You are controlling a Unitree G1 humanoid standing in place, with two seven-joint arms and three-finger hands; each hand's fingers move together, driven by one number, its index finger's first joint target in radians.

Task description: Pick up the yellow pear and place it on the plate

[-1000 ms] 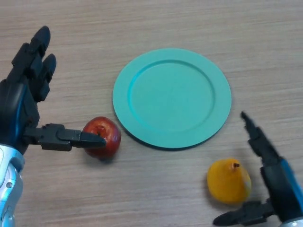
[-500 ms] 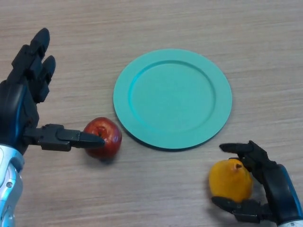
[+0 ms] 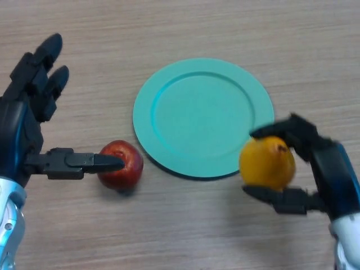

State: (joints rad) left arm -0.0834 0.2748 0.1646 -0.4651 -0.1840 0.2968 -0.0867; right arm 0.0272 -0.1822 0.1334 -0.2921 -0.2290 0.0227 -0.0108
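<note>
My right hand (image 3: 320, 169) has lifted the yellow pear (image 3: 267, 163), fingers curled around it, beside the plate (image 3: 203, 115); left hand (image 3: 25, 126) fingers spread wide.

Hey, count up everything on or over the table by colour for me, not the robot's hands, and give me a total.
Yellow: 1, the pear, held in the right hand beside the plate's edge.
Red: 1, the apple, at the left hand thumb tip.
Green: 1, the plate.
Total: 3
</note>
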